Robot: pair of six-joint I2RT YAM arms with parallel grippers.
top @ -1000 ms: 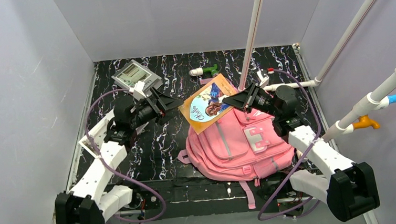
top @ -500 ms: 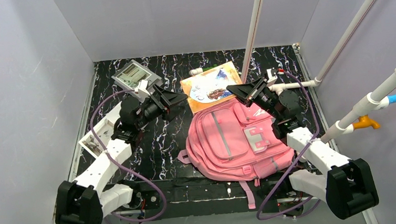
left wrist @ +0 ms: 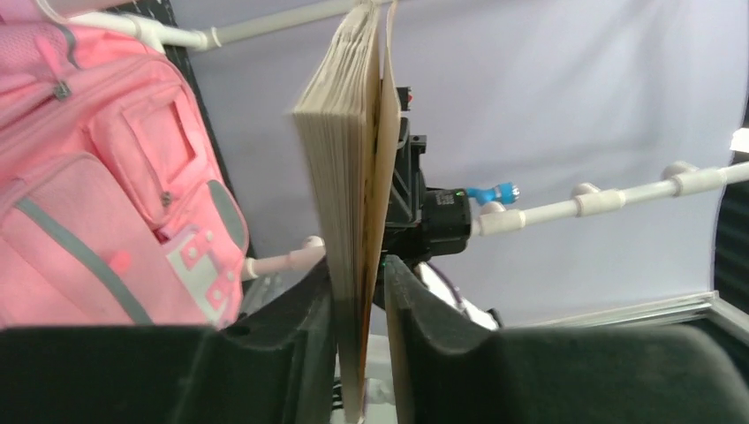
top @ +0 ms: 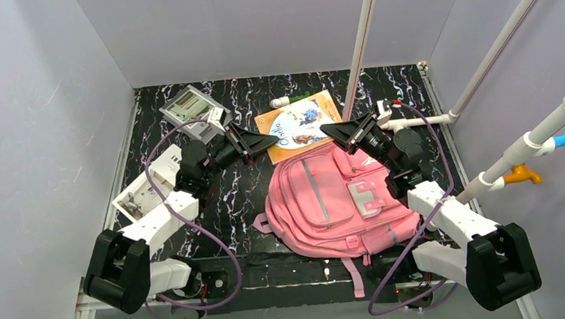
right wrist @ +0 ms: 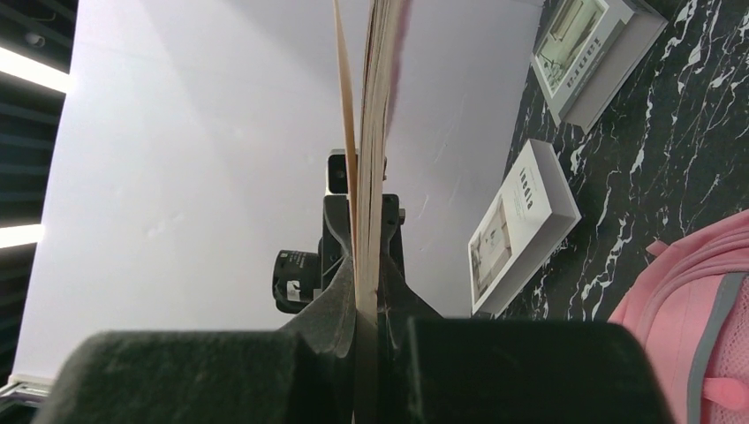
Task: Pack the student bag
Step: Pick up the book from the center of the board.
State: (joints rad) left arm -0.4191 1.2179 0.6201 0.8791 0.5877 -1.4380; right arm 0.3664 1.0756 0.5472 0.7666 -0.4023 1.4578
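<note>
Nothing is reading clearly here. The book (top: 298,124) near the desk's far edge is showing a looping cursive title on its orange cover (the letters are too small to spell out). The white box (right wrist: 523,221) by the left edge is carrying a blurred line of dark capitals.

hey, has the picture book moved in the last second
Yes. The picture book has shifted toward the back wall, off the top of the student bag and up against the green marker.
</note>
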